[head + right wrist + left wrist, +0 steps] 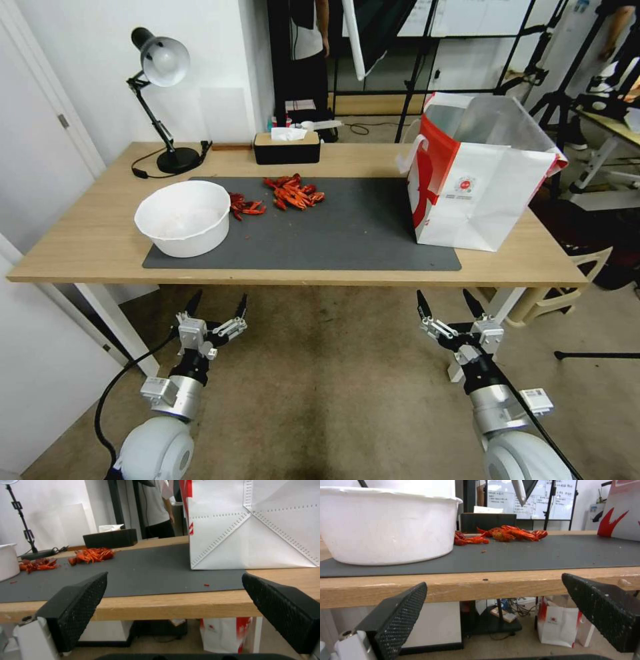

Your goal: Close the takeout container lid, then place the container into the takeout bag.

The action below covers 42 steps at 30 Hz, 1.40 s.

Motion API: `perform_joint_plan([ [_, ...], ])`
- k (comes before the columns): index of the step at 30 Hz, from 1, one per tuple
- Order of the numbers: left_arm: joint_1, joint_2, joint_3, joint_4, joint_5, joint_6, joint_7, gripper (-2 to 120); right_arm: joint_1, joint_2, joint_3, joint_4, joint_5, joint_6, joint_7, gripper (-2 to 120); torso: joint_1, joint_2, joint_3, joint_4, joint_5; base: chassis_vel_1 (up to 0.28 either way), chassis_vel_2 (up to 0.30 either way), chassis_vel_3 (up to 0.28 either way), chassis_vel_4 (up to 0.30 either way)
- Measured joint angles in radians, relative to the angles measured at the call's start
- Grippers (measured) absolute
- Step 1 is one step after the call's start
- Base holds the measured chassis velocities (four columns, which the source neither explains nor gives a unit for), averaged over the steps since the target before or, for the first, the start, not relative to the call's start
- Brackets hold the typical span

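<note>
My arms are showing white rounded joints, silver wrists and black cables; each tool, left tool (217, 306) and right tool (449, 301), is wearing black textured fingers (401, 616).

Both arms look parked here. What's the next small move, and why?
Probably move both arms forward over the table: the left gripper and right gripper are held open at about tabletop height, in front of the front edge of the table, while the takeout bag stands open on top.

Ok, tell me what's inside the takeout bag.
The takeout bag stands open on the table, showing bare inner walls near its rim. Its front panel hides the bottom, so whether anything lies inside cannot be seen.
</note>
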Motion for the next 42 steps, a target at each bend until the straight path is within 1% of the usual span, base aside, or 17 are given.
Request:
perform_joint_plan([
  [42, -0.001, 0.001, 0.001, 0.000, 0.000, 0.002, -0.001, 100, 0.003, -0.003, 0.000, 0.002, 0.005, -0.005, 0.001, 100, 0.000, 0.000, 0.000, 0.0000, 0.0000, 0.000, 0.000, 0.000, 0.000],
])
